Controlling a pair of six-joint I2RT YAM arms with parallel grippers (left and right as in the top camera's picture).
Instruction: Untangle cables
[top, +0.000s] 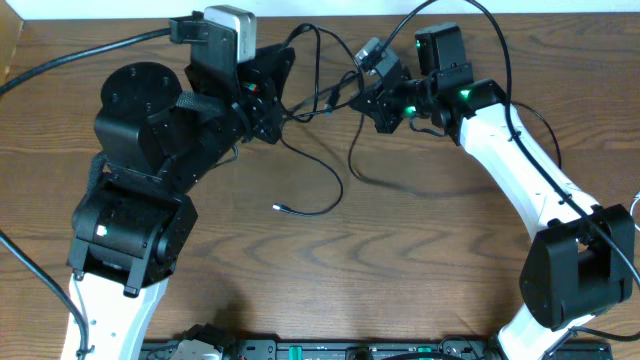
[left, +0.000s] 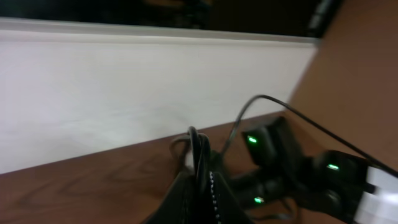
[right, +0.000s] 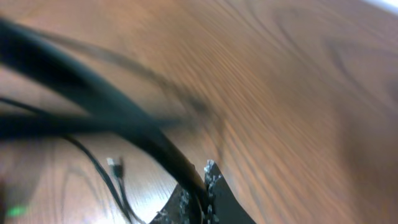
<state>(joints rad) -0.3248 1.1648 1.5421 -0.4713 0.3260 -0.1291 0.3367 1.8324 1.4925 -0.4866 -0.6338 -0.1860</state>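
The left end effector (left: 200, 182) is closed on a thin black cable (left: 196, 146), which is pinched between its fingers. The right end effector (right: 198, 188) is clamped on black cable too. From overhead, the cable is strung between them, at 11 and 1 o'clock of the brown wooden worktop (top: 420, 260). Slack is looped toward 12 o'clock, and a small plug end (top: 277, 208) is laid near the centre.

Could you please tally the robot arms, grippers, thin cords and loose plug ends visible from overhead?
robot arms: 2
grippers: 2, left gripper and right gripper
thin black cord: 1 sure, tangle may hide another
loose plug end: 1
Total: 6
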